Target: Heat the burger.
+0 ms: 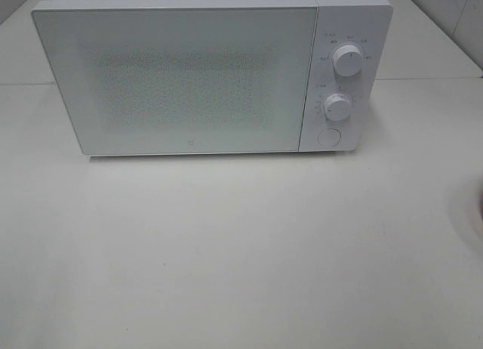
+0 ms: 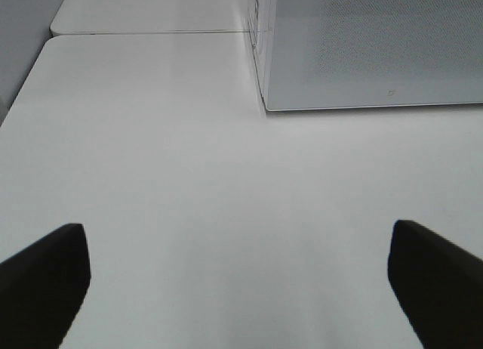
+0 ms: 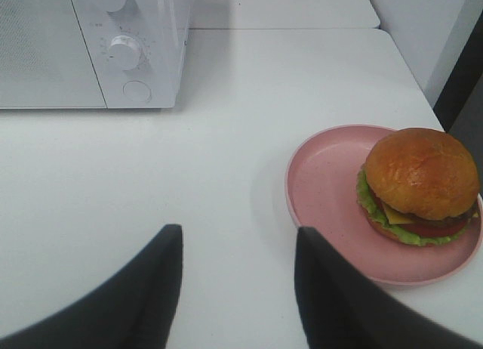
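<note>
In the right wrist view the burger (image 3: 421,184), with a brown bun, lettuce, cheese and tomato, sits on a round pink plate (image 3: 324,183) on the white table. My right gripper (image 3: 238,234) hovers over bare table just beside the plate, fingers apart with nothing between them. The white microwave (image 1: 189,77) stands at the back of the table with its door shut. My left gripper (image 2: 238,236) is wide open over bare table, short of the microwave's front corner (image 2: 370,47). Neither gripper nor the burger shows in the exterior high view.
Two knobs (image 1: 347,60) (image 1: 338,106) and a round button (image 1: 328,137) line the microwave's right panel. The white table (image 1: 226,251) stretches in front of it. A seam between two tabletops (image 2: 151,33) runs behind the left arm.
</note>
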You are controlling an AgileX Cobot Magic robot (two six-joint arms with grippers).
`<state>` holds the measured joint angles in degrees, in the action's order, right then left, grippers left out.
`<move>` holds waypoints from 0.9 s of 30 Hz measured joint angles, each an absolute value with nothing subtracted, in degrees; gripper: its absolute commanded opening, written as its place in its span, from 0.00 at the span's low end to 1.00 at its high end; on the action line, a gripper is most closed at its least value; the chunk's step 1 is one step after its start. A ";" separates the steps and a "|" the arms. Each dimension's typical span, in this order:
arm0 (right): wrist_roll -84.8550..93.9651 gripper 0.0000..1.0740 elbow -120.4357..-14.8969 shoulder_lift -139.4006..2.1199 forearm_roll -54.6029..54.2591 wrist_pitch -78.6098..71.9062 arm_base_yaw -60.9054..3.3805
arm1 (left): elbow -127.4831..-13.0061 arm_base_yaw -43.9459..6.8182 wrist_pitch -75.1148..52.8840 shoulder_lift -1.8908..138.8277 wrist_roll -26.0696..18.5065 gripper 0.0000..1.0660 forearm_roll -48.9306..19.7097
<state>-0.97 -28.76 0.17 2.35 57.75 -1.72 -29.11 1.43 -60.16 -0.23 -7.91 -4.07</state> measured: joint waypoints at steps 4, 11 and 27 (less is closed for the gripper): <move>-0.97 0.42 -28.76 0.17 2.35 57.75 -1.72 | -29.11 1.43 -60.16 -0.23 -7.91 0.94 -4.07; -0.97 0.42 -28.76 0.17 2.35 57.75 -1.72 | -29.11 1.43 -60.16 -0.23 -7.91 0.94 -4.07; -0.97 0.42 -28.76 0.17 2.35 57.75 -1.72 | -29.11 1.43 -60.16 -0.23 -7.91 0.94 -4.07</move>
